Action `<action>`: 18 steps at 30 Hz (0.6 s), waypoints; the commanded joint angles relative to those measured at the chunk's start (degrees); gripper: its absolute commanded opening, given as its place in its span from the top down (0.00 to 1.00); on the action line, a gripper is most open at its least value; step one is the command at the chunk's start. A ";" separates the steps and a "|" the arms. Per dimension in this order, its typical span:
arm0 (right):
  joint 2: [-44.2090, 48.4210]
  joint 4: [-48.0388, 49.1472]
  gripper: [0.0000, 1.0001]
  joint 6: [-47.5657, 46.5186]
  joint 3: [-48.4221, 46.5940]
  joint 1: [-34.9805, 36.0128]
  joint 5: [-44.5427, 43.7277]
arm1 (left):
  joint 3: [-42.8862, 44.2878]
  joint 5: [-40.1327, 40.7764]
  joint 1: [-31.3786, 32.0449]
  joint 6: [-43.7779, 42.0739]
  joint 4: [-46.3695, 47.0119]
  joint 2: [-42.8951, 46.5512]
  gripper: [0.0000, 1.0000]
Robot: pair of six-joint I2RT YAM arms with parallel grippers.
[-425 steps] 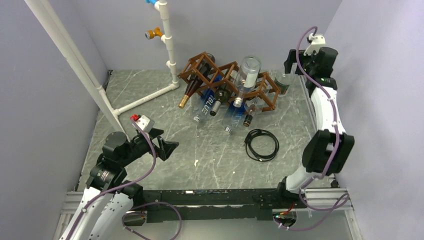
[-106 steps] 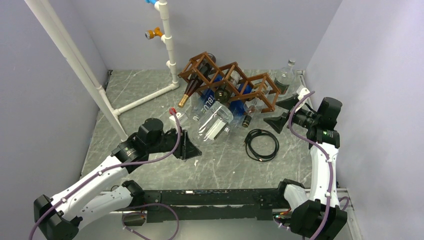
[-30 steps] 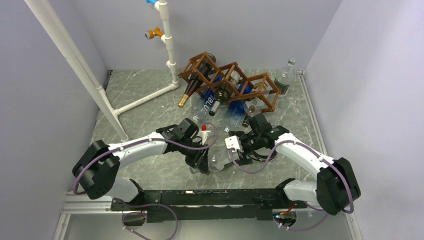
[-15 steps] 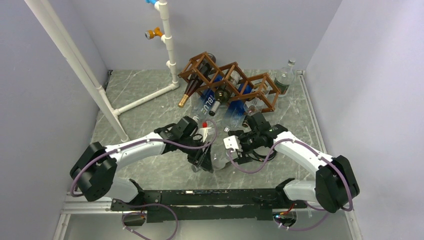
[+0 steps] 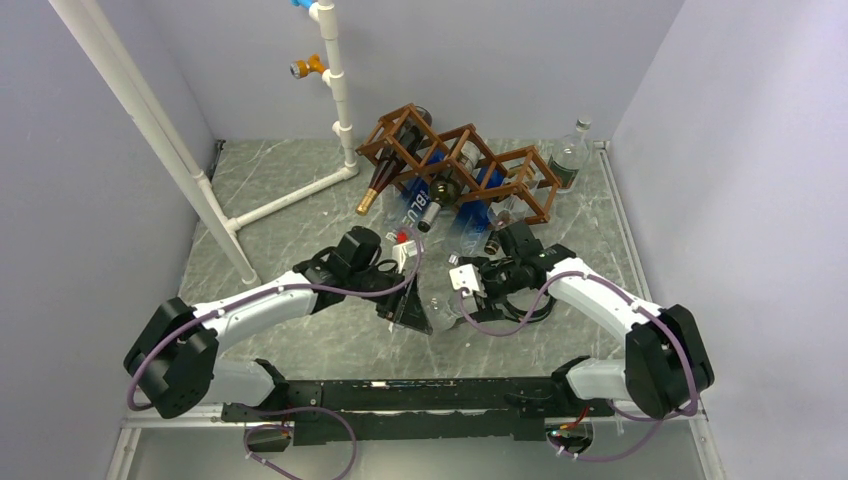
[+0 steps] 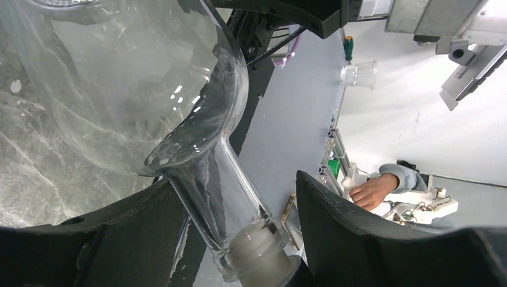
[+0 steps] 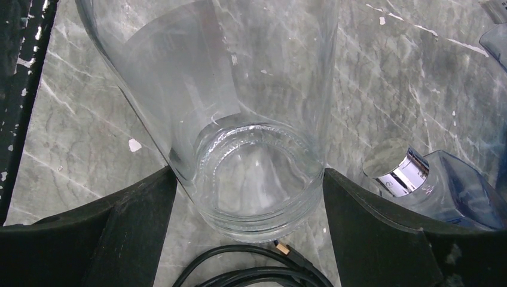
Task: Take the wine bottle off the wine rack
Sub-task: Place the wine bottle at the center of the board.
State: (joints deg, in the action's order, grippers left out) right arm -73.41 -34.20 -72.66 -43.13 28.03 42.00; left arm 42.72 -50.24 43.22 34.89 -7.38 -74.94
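Note:
The wine bottle [image 5: 440, 303] is clear glass and lies off the wine rack [image 5: 455, 165], between my two grippers near the table's front. In the left wrist view its neck [image 6: 209, 197] passes between my left gripper's [image 6: 236, 197] open jaws. It leans on the left finger [image 6: 119, 239], with a gap to the right finger. In the right wrist view the bottle's round base [image 7: 257, 173] fills my right gripper [image 7: 250, 173], both fingers against the glass. From above, the left gripper [image 5: 412, 312] and right gripper [image 5: 468, 298] face each other.
The rack still holds a dark gold-capped bottle [image 5: 375, 185] and a blue bottle [image 5: 415, 205]. A black cable coil [image 5: 520, 300] lies under the right arm and beneath the bottle base [image 7: 251, 269]. A white pipe frame [image 5: 290, 200] stands left. A clear bottle [image 5: 570, 160] stands back right.
My left jaws are opening around the bottle's neck and the left wrist has swung slightly. The right jaws have drawn in a little on the base.

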 commanded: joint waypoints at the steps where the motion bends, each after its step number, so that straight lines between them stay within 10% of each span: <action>1: -1.97 -4.23 0.15 1.16 0.13 -0.02 4.66 | 1.12 -3.52 -0.64 2.15 11.13 0.93 0.30; 18: -2.45 -3.69 0.14 0.33 0.95 -1.30 4.58 | 10.53 -8.95 -0.60 -2.16 5.69 -5.40 0.22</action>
State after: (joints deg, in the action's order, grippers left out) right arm -74.26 -34.85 -72.05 -43.33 25.71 42.59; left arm 48.47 -56.03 42.65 36.53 -6.02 -79.40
